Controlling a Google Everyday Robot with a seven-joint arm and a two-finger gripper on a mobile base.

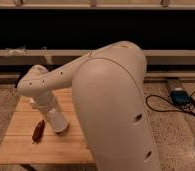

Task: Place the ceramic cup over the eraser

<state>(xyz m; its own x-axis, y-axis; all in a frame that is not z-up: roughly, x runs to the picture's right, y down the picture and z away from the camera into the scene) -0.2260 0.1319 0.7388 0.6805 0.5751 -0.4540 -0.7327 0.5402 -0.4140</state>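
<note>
My arm reaches down to the left part of the wooden table (21,145). My gripper (53,113) is at the arm's end, low over the tabletop. There I see a white tapered shape (59,123), wider end down toward the wood. I cannot tell whether it is part of the gripper, or whether the gripper holds anything. The eraser is hidden.
A dark red wrinkled object (38,131) lies just left of the white shape. My bulky white arm (116,110) covers the right half of the table. A blue device (180,96) and black cables (191,112) lie on the floor at the right. A dark shelf runs behind.
</note>
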